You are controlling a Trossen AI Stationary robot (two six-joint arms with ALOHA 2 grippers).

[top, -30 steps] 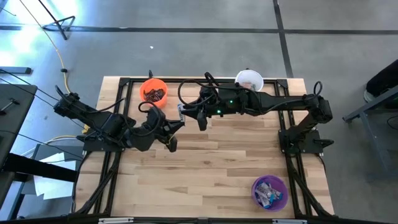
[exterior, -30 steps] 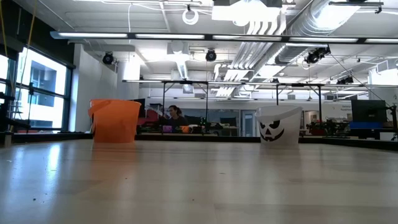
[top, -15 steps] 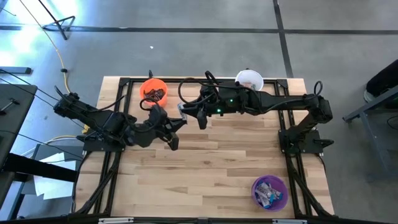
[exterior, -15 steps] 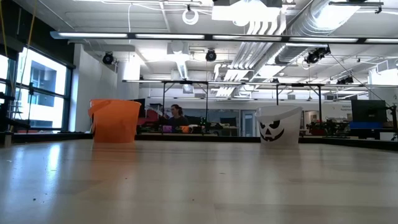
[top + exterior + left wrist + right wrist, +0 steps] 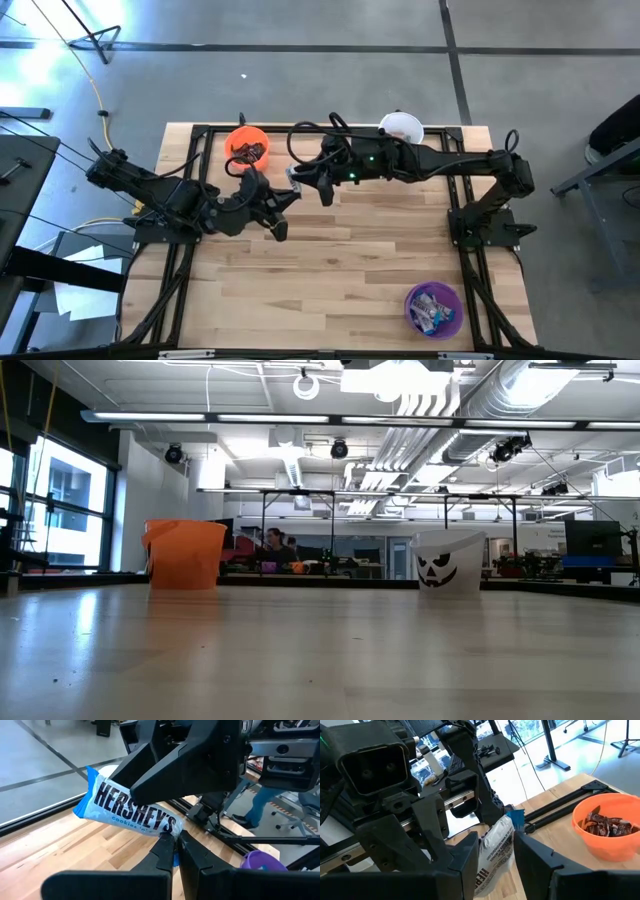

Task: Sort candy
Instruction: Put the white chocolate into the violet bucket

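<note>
1. Low view: neither arm nor the held candy bar [image 5: 131, 811] appears; only the orange cup [image 5: 186, 554] and white cup [image 5: 449, 563] show, their contents hidden behind their walls.
2. High view: the bar between the grippers is too small to read; the purple cup [image 5: 434, 309] holds wrapped pieces too small to tell apart.
3. Left wrist view: the right gripper [image 5: 185, 765] covers the bar's upper edge; the purple cup's lower part is hidden.
4. Right wrist view: the bar's lower end is hidden behind the fingers [image 5: 466, 858]; its print is cut short.
5. Low view: a person [image 5: 277, 547] beyond the table is too small to make out.
</note>
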